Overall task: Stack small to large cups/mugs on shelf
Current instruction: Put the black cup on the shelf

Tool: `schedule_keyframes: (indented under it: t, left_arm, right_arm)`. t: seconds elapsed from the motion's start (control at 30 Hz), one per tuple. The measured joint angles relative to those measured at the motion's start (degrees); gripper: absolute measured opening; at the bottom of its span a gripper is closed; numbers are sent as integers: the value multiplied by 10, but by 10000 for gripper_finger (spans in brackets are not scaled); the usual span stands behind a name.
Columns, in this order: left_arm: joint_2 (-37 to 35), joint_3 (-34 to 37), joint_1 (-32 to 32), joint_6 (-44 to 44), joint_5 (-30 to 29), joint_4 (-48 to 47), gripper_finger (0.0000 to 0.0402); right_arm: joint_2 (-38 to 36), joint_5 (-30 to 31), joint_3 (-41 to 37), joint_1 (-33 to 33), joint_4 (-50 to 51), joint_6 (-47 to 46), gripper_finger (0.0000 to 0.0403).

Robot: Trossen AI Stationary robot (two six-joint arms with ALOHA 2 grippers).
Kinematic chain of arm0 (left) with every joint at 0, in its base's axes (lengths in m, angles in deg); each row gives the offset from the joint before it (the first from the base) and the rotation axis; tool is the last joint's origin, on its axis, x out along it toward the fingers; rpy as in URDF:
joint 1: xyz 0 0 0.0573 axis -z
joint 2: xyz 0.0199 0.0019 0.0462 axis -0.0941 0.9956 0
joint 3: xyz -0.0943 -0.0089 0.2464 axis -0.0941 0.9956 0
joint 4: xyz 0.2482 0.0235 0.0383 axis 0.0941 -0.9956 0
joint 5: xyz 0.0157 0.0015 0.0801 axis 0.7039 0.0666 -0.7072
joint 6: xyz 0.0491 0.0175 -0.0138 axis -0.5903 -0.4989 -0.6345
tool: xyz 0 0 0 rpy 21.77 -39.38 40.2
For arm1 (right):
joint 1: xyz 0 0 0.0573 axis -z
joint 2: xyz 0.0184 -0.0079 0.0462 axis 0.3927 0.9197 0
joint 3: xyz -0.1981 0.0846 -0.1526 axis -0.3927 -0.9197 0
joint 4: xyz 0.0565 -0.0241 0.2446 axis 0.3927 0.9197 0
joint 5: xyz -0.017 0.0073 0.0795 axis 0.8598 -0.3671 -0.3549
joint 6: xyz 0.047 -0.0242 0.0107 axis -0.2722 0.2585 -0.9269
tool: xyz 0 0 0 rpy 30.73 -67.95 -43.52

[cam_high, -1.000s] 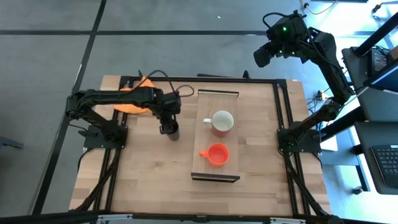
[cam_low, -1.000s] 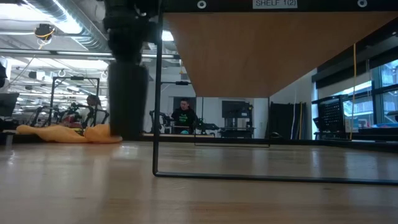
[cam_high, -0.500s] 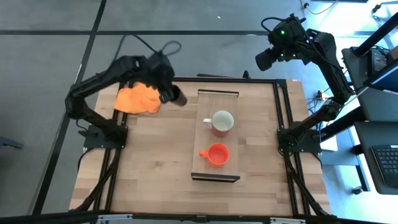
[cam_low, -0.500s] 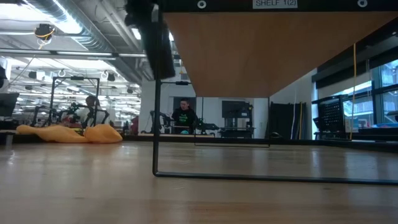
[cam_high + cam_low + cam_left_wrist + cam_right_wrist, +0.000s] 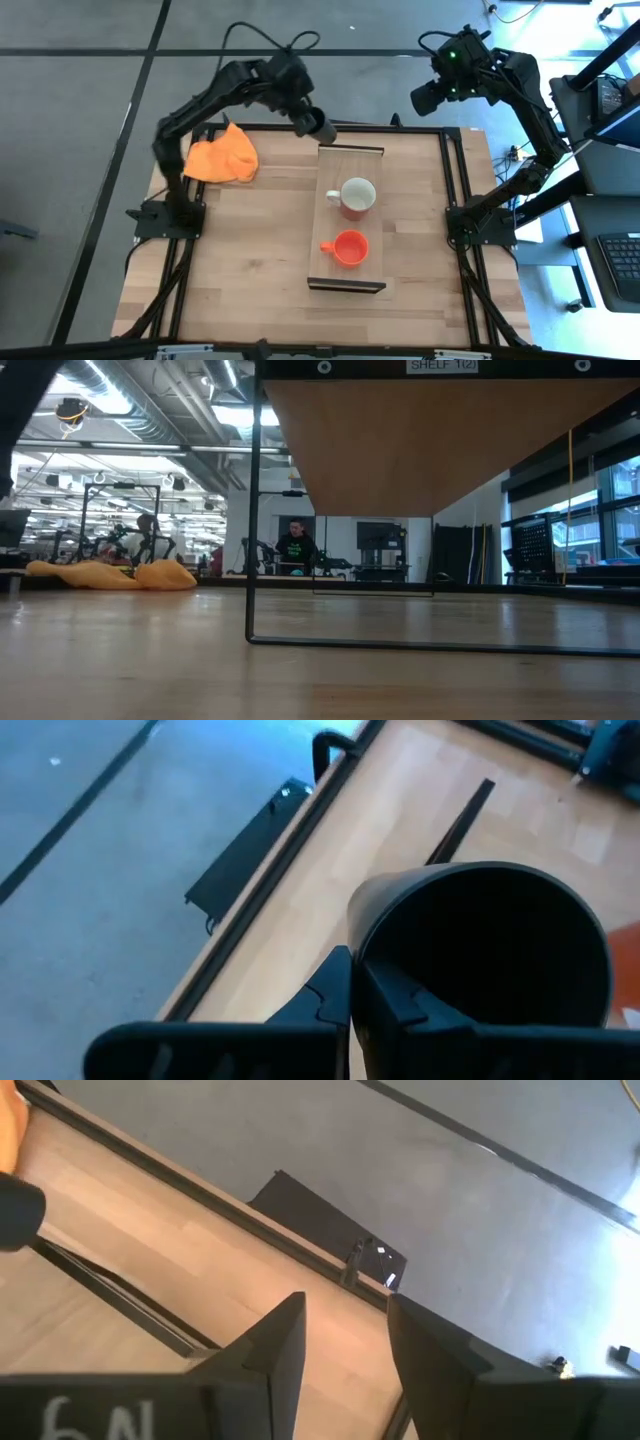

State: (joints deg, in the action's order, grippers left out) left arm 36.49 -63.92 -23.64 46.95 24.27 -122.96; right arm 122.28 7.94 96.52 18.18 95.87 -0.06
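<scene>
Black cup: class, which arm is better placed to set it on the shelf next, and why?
Left. The left gripper already holds the black cup beside the shelf end; the right gripper is raised off the table, empty.

You are getting even, bright light on the pale wooden tabletop [image 5: 250, 260] from above — shadows are lying soft and short. At table height, rows of ceiling lights are glaring in the room behind. The tall black cylindrical cup [image 5: 490, 960] is looming dark and slightly soft — its inside is showing no detail.
</scene>
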Motion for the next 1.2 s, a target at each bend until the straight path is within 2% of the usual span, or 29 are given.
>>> schedule_keyframes:
  t: [0.1,0.3,0.47,0.73,0.8,1.03,1.2]
  left_arm:
    - [51,-73,0,-1,3,-51,0]
    - [63,-50,-2,-1,81,-58,2]
    - [69,-49,0,-19,91,-39,2]
    - [68,-49,7,-35,119,-30,2]
    - [68,-49,13,-35,138,-19,2]
    - [68,-49,28,-36,147,22,1]
    - [81,-48,26,-36,148,18,1]
  right_arm:
    - [0,0,0,0,4,-6,145]
    - [0,25,0,0,3,-39,145]
    - [1,44,0,0,3,-63,145]
    - [12,41,0,0,2,-84,145]
    - [19,21,0,0,3,-90,145]
    - [57,-45,0,-21,2,-79,145]
    - [77,-143,-1,-46,12,-60,144]
